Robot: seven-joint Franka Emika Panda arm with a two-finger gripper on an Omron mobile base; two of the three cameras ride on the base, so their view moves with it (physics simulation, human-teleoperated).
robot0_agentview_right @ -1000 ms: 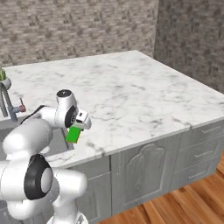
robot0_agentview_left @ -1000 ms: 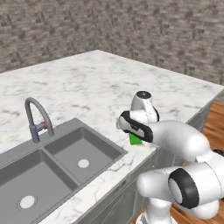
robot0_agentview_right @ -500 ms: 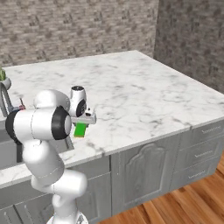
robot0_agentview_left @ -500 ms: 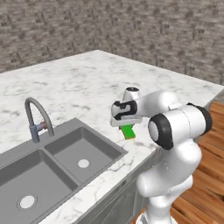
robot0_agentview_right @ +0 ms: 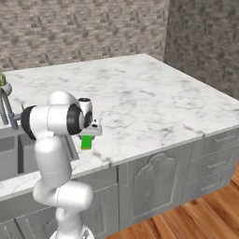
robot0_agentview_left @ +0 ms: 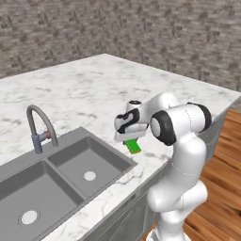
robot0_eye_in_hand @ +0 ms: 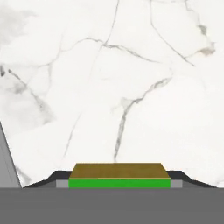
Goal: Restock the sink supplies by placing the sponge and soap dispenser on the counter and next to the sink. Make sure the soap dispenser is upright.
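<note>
End effector [robot0_agentview_left: 132,141] clamped on sponge [robot0_agentview_left: 134,146], green block with tan underside between the tips; held just above white worktop [robot0_agentview_left: 84,94] near its front edge, beside right rim of sink [robot0_agentview_left: 70,174]

The left base view looks down from behind the arm, facing the sink [robot0_agentview_left: 66,181] and the counter [robot0_agentview_left: 94,89] beyond it. The right base view faces the same counter [robot0_agentview_right: 140,98], sink at its left edge. The hand view looks straight down, close above the counter [robot0_eye_in_hand: 131,65] beside the sink.
</note>
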